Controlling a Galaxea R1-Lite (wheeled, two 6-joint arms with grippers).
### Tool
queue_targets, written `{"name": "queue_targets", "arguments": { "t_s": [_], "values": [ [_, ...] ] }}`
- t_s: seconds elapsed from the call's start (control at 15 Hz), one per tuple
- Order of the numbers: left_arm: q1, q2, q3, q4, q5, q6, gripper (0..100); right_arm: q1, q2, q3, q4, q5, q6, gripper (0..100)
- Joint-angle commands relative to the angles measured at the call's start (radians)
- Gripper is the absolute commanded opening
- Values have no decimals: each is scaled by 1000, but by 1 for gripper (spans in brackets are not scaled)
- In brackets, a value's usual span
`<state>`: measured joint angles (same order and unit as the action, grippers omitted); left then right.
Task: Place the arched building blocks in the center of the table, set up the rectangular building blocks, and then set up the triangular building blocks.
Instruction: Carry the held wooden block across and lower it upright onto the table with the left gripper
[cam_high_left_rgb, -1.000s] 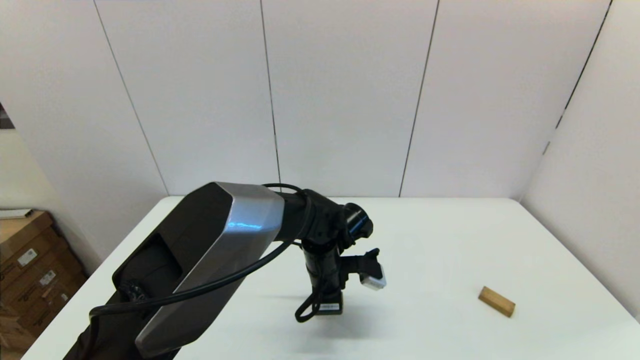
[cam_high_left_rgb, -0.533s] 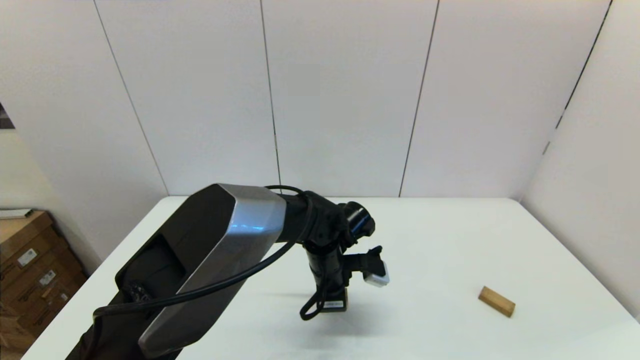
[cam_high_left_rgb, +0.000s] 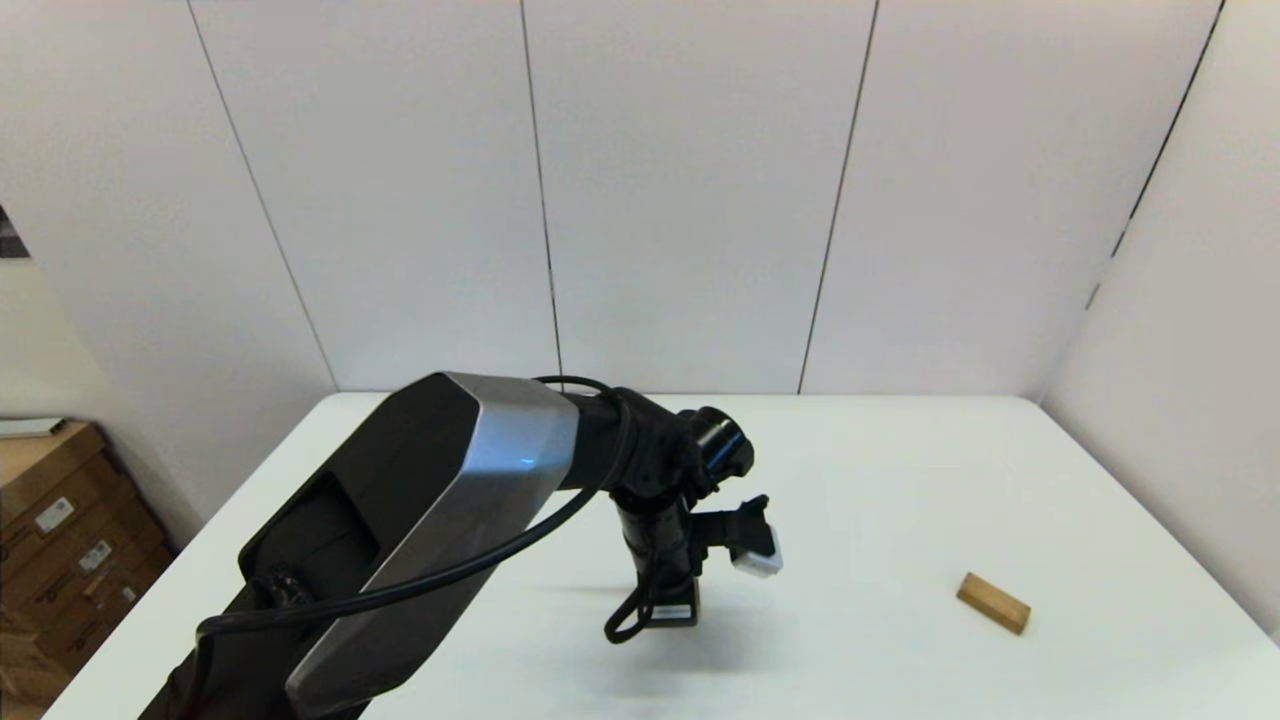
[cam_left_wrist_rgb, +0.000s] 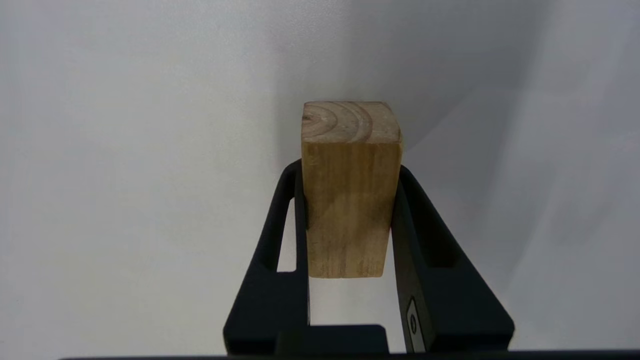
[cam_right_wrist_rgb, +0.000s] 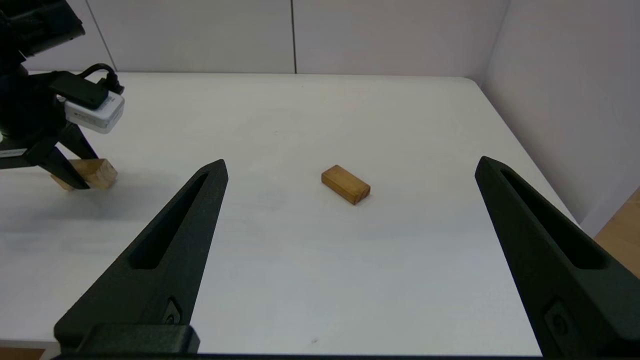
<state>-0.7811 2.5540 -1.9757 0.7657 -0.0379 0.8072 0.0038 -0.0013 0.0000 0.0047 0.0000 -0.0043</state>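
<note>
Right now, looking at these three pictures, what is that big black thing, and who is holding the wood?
It is a robot with two arms, and each picture comes from one of its cameras. The head picture looks down at the large white table and shows the black and silver left arm reaching to the middle. The second camera sits on that arm's wrist: the left gripper, two black fingers, is shut on a light-brown wooden block, a little above the tabletop. Whether that block has a curved notch cannot be seen. The third camera sits on the right wrist: the right gripper is wide open and holds nothing. Beyond it a plain light-brown wooden oblong block lies flat on the table's right side.
</note>
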Motion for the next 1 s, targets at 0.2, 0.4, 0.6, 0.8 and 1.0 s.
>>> {"name": "queue_targets", "arguments": {
  "t_s": [0.2, 0.4, 0.6, 0.8, 1.0],
  "values": [
    [0, 2, 0, 6, -4, 18, 0, 1, 0, 2, 0, 0, 0, 100],
    [0, 2, 0, 10, -5, 40, 0, 1, 0, 0, 0, 0, 0, 100],
    [0, 2, 0, 12, 0, 41, 0, 1, 0, 2, 0, 0, 0, 100],
    [0, 3, 0, 15, 3, 41, 0, 1, 0, 2, 0, 2, 0, 100],
    [0, 3, 0, 15, 3, 41, 0, 1, 0, 0, 0, 0, 0, 100]
  ]
}}
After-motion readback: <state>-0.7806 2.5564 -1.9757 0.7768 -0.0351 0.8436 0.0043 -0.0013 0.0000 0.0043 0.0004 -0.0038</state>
